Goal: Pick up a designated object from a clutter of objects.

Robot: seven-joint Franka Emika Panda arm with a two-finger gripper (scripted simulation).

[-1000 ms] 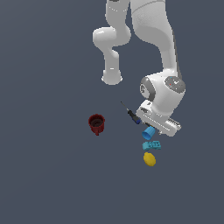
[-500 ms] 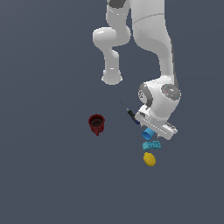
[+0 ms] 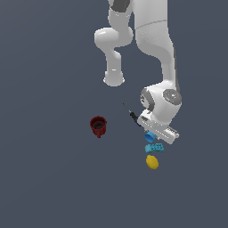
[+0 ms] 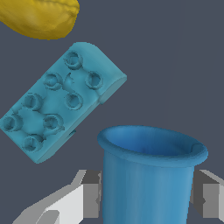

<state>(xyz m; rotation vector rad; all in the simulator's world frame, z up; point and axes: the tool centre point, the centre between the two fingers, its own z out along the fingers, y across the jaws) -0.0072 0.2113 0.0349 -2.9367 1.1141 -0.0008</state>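
The blue cup [image 4: 148,175] lies on its side between my gripper's [image 4: 148,199] two fingers, mouth facing the wrist camera. Both fingers [image 4: 92,194] press against its sides, so the gripper is shut on it. In the exterior view the cup [image 3: 151,135] peeks out under the white hand [image 3: 159,129], low by the floor. The rest of the clutter lies around it: a cyan studded brick [image 4: 57,103], a yellow lemon [image 4: 39,17], a red mug [image 3: 98,126] and a screwdriver [image 3: 132,115].
In the exterior view the brick [image 3: 154,148] and the lemon [image 3: 152,162] lie just in front of the cup. The mug stands apart on the exterior view's left. The arm's white base [image 3: 113,79] stands behind on the dark floor.
The hand has come down over the blue cup, and the arm has bent lower. The clutter has not moved.
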